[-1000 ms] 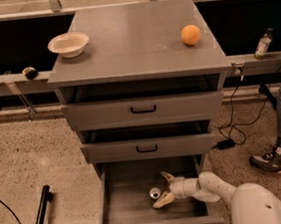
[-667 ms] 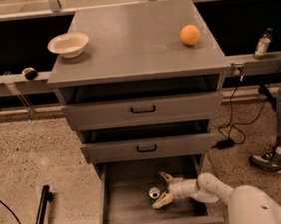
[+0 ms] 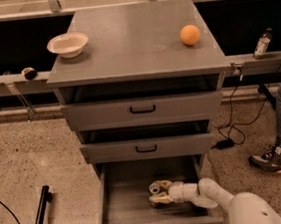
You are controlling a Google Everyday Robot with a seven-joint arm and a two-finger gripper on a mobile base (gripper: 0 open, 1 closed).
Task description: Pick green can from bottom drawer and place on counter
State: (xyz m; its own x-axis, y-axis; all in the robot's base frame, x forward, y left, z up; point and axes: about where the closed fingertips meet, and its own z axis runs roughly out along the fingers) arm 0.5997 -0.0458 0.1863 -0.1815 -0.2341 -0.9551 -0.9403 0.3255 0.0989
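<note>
The green can (image 3: 155,187) stands upright in the open bottom drawer (image 3: 121,201), its silver top facing up. My gripper (image 3: 161,192) reaches into the drawer from the right. Its pale fingers (image 3: 159,199) are closing around the can, one above and one below. The can rests on the drawer floor. The counter (image 3: 133,39) is the flat grey top of the cabinet, well above the drawer.
A white bowl (image 3: 67,44) and an orange (image 3: 190,34) sit on the counter. The two upper drawers (image 3: 143,111) stand slightly open above the bottom drawer. A clear bottle (image 3: 262,44) stands on the right ledge. A person's leg and shoe (image 3: 280,154) are at the right.
The gripper's upper finger has come down towards the can, narrowing the gap. The arm has barely moved and the can is in the same spot.
</note>
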